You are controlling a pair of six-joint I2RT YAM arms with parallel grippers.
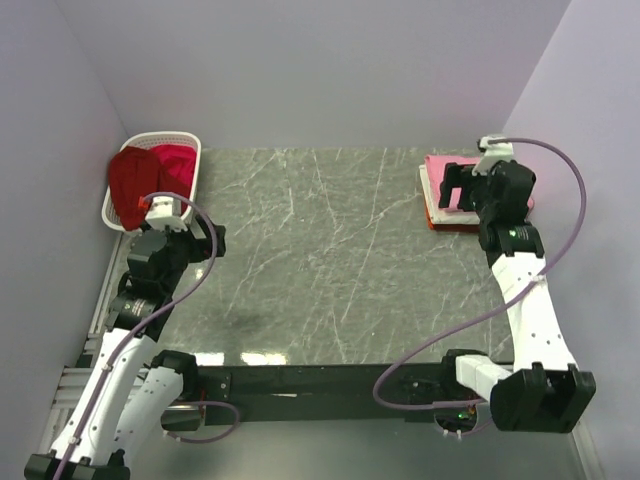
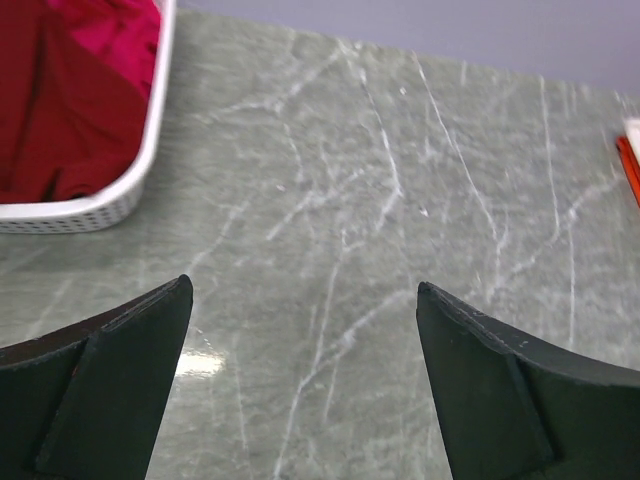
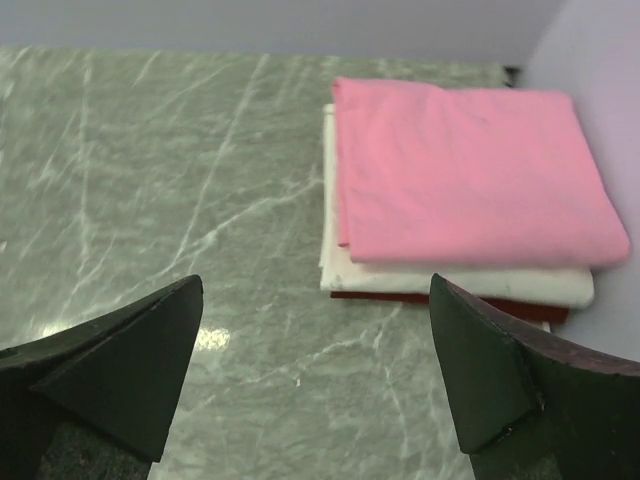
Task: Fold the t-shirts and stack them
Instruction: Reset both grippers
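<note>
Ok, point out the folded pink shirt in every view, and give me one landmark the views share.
Top external: the pink shirt lies at the far right of the table, close to the wall.
Left wrist: not in it.
Right wrist: upper right, the pink shirt lying on a cream-white shirt.
Shared landmark: the green, white-veined table top, seen in all three.

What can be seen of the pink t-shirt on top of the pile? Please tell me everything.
The pink t-shirt is soft matte cloth, folded into a flat, neat rectangle with faint creases; no collar or sleeve shows. It lies topmost, resting on a folded cream-white t-shirt, which juts out at its left and near sides. The pile sits at the far right corner of the grey marbled table, beside the wall. The right arm's open fingers seem clear of it.
</note>
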